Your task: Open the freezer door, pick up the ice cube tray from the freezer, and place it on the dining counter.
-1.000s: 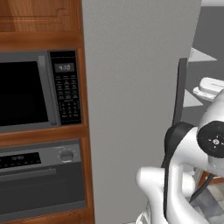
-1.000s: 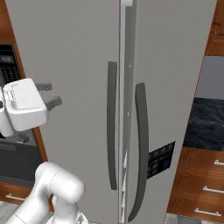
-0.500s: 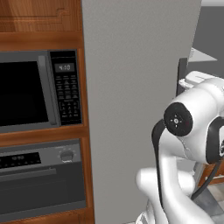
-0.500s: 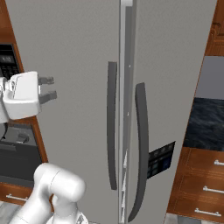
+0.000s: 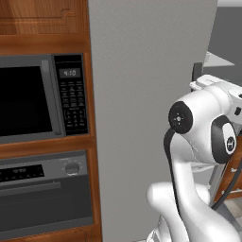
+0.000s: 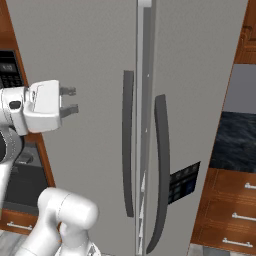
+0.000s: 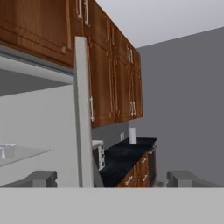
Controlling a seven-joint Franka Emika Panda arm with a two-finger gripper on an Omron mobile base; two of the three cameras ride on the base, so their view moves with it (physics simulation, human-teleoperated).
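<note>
Claw (image 6: 70,99) spread, nothing held, left of centre in right base view.
Freezer door (image 6: 85,125) open; its handle (image 6: 128,145) well apart, so a misaligned reach could be deflected off the panel.

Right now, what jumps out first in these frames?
The tall grey freezer fills the right base view, its two curved dark handles flanking the centre seam, the doors standing open. The white hand hovers left of the handles, fingers apart, touching nothing. In the left base view, a black microwave sits in the wood cabinet.
</note>
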